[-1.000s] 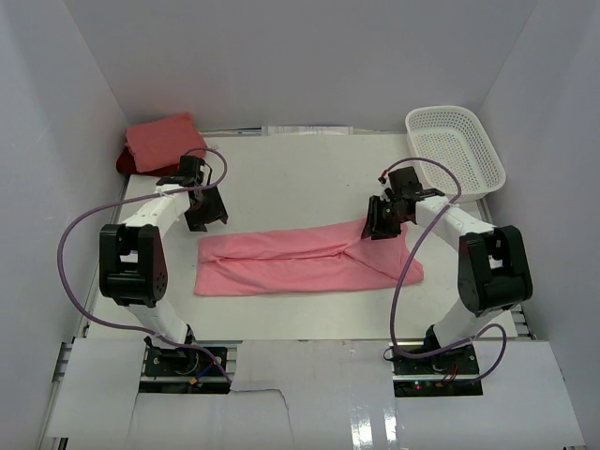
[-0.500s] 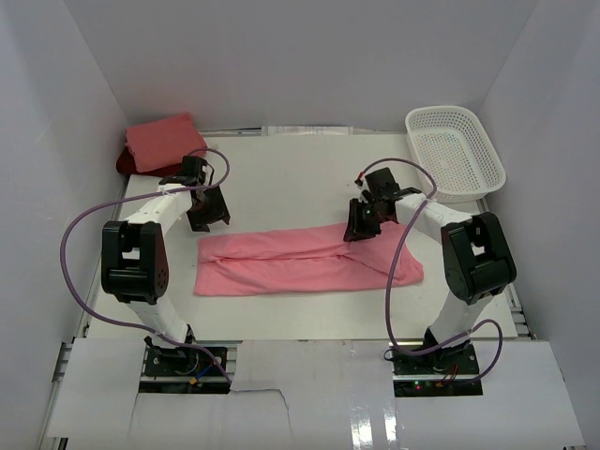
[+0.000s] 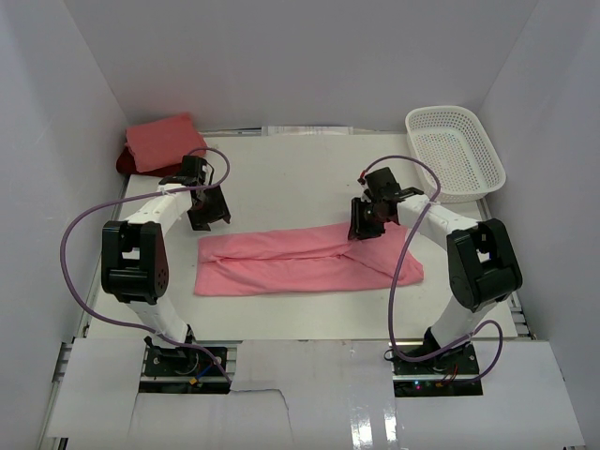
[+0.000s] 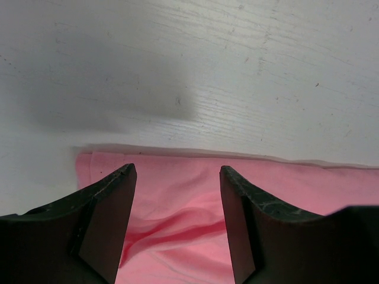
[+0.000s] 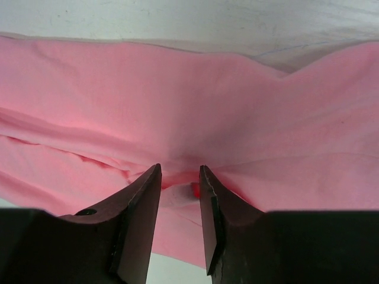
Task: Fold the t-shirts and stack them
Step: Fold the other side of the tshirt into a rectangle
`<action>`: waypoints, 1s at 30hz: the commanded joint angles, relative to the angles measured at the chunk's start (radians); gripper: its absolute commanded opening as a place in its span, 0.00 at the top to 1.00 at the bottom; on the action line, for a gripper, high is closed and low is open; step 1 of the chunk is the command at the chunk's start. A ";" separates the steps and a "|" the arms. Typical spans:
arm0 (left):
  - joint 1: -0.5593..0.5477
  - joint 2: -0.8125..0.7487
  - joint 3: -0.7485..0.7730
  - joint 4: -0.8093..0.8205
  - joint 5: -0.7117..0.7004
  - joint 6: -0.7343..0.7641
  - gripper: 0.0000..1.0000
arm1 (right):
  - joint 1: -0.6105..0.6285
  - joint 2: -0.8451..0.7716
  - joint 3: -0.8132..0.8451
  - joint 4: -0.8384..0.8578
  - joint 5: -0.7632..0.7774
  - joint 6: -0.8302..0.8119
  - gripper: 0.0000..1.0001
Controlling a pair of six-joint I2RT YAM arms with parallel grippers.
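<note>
Surface (image 3: 300, 169): white and flat, with walls on three sides; it carries all the cloth and the basket.
Rose pink t-shirt (image 3: 281, 262): folded into a long band, lying flat across the middle of the surface between the two arms. Its left end is squared off. Its right end is wider, with a flap running at a slant toward the near right.
White mesh basket (image 3: 455, 155): at the far right corner, well apart from the band of cloth, with nothing visible inside.
Salmon pink t-shirt (image 3: 164, 141): folded into a square at the far left corner, lying on top of the dark one.
Dark red t-shirt (image 3: 124, 163): under the salmon one; only a strip of it shows along the left and near edges.
Left end effector (image 3: 208, 221): at the far left corner of the rose pink band, pointing down. Its fingers (image 4: 109, 204) stand wide apart with nothing between them; the cloth's far edge and bare surface show in the gap.
Right end effector (image 3: 364, 230): over the middle crease of the band, where the slanted flap begins. Its fingers (image 5: 142, 201) stand close with a narrow gap. A small ridge of pink cloth shows in that gap, but I cannot tell whether they clamp it.
</note>
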 commanded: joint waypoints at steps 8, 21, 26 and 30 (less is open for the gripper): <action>-0.003 -0.012 -0.001 0.017 0.002 0.016 0.31 | 0.015 -0.004 -0.035 -0.007 0.041 -0.019 0.72; -0.003 -0.012 -0.007 0.023 -0.001 0.021 0.31 | 0.081 -0.177 -0.171 -0.024 -0.019 0.087 0.92; -0.003 -0.006 -0.004 0.025 0.002 0.022 0.31 | 0.119 -0.234 -0.248 0.015 -0.074 0.177 0.91; -0.003 -0.004 -0.004 0.026 0.007 0.027 0.31 | 0.122 -0.240 -0.312 0.067 -0.180 0.208 0.74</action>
